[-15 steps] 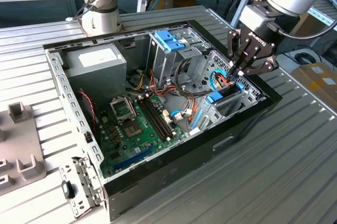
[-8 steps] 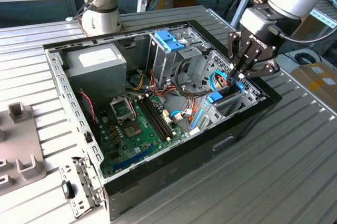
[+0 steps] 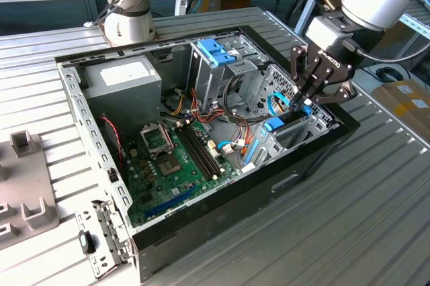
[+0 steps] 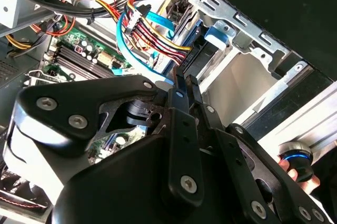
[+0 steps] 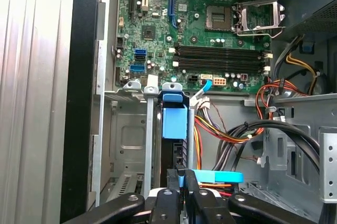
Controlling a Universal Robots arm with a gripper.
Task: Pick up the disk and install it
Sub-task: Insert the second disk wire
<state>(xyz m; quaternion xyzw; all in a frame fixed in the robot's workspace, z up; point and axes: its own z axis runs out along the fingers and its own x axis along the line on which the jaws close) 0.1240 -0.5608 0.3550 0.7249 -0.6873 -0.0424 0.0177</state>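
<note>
Black linkage of the gripper point(image 4: 181, 84) crowds the lower half of the second wrist view, its slim fingers point(image 5: 181, 179) closed together at the blue-framed edge of the disk point(image 5: 175, 121). In the first wrist view the disk stands on edge at lower centre, inside a grey metal drive bay point(image 5: 126, 140) of the open computer case point(image 3: 316, 155). In the exterior view the gripper point(image 3: 304, 101) hangs at right of centre over that bay, with the disk's blue carrier point(image 3: 279, 123) just below it. Within the case lie a green motherboard point(image 3: 175, 165) at centre, a grey power-supply box point(image 3: 124, 81) at upper left, a tall cage with a blue handle point(image 3: 216, 51) at upper centre, and bundled coloured cables point(image 4: 152, 29). Ribbed metal table point(image 3: 363, 205) carries the case.
</note>
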